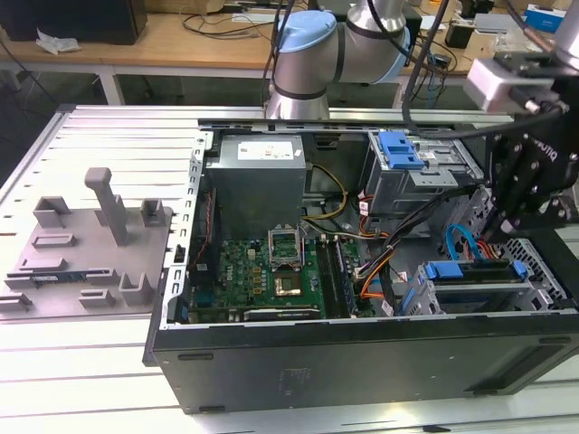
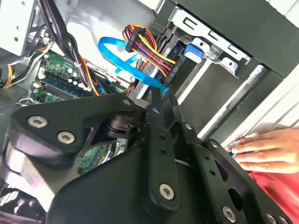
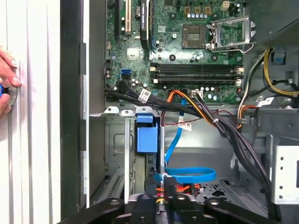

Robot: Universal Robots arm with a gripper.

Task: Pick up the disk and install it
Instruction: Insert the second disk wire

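The disk [image 1: 472, 282], a silver drive in a bright blue carrier, lies in the lower drive bay at the front corner of the open computer case [image 1: 362, 348], on the exterior view's right. In both wrist views its blue end [image 3: 146, 138] [image 2: 193, 49] shows inside the metal bay. My black gripper [image 1: 497, 226] hangs just above the disk's rear end, beside the blue data cable [image 3: 187, 176] and the bundle of power wires [image 2: 145, 46]. The gripper is part open, apart from the disk, and I see nothing between its fingers.
A ridged blue latch on a grey cage [image 1: 401, 150] sits at the back of the case. The motherboard [image 1: 262, 271] and power supply [image 1: 258, 176] fill the middle. A grey fixture plate [image 1: 90, 244] lies on the exterior view's left. A person's hand [image 3: 6, 79] rests outside the case wall.
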